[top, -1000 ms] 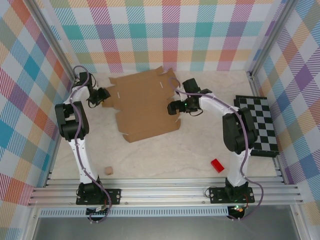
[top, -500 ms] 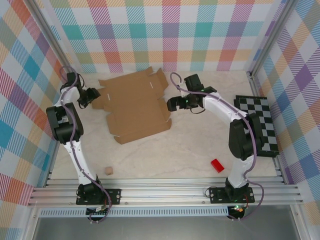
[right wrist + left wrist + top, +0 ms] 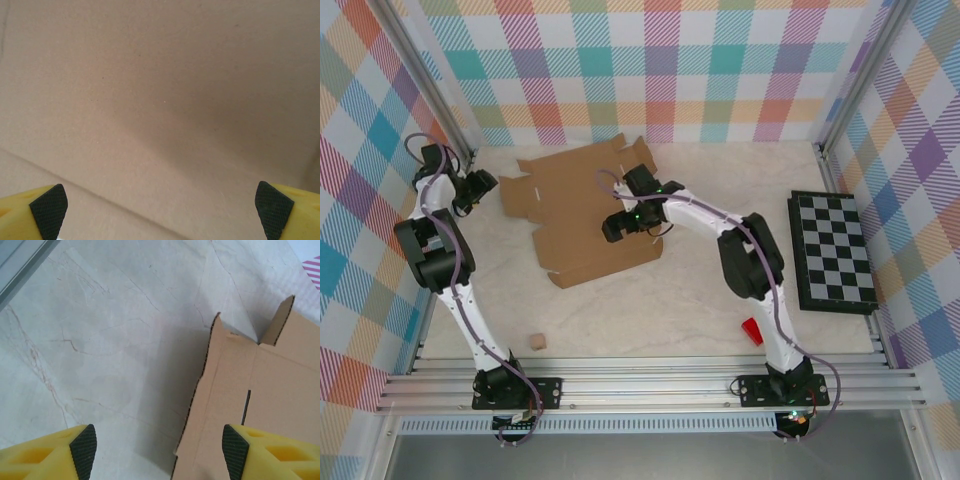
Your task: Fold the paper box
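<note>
Item: paper box (image 3: 582, 215), mostly flat, left-centre part of the table (image 3: 690, 310).

Right gripper (image 3: 613, 228): over the box's middle panel, jaws wide, empty.

Left gripper (image 3: 159, 450): at the box's left flap edge, jaws apart, holding nothing.

We judge folding barely begun. The next move calls for pinching a side flap and raising it along its crease.

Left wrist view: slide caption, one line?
Open left gripper poised over an edge of the paper box on the table.
</note>
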Motion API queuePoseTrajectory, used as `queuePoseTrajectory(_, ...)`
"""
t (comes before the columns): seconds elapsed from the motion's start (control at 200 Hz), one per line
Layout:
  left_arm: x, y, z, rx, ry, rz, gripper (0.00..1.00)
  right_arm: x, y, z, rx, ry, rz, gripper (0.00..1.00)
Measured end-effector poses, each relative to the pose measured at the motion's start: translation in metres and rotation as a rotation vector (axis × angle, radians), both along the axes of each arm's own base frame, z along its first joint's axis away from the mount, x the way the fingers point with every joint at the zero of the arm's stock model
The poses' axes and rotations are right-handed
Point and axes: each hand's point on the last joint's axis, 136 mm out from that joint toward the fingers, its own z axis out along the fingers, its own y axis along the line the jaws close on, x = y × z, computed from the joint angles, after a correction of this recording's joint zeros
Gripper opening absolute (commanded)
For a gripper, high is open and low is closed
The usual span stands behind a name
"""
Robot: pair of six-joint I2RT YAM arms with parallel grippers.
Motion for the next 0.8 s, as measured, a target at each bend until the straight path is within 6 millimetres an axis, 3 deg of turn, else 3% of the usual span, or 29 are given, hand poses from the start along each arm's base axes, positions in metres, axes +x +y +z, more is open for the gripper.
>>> queuePoseTrajectory(0.14,0.012,-0.008,-0.022,-0.066,0.006,-0.035,0.70,0.002,-0.005,-0.021,-0.037,0.032,-0.010,1.00)
queuePoseTrajectory(0.33,0.020,-0.019,-0.045,-0.117,0.026,-0.064,0.66,-0.002,-0.014,-0.032,-0.060,0.021,-0.002,1.00)
queuePoseTrajectory(0.385,0.025,-0.022,-0.039,-0.119,0.011,-0.074,0.58,-0.007,-0.019,-0.031,-0.065,0.012,-0.003,1.00)
queuePoseTrajectory(0.45,0.034,-0.032,-0.034,-0.121,-0.008,-0.100,0.42,-0.017,-0.029,-0.032,-0.080,0.016,-0.008,1.00)
queuePoseTrajectory(0.55,0.040,-0.060,-0.033,-0.136,-0.017,-0.160,0.26,-0.036,-0.046,-0.033,-0.096,0.030,-0.013,1.00)
queuePoseTrajectory(0.635,0.041,-0.097,-0.040,-0.157,-0.009,-0.229,0.20,-0.053,-0.059,-0.034,-0.101,0.041,-0.022,1.00)
queuePoseTrajectory(0.805,0.016,-0.168,-0.059,-0.191,0.033,-0.355,0.06,-0.093,-0.091,-0.033,-0.110,0.087,-0.064,1.00)
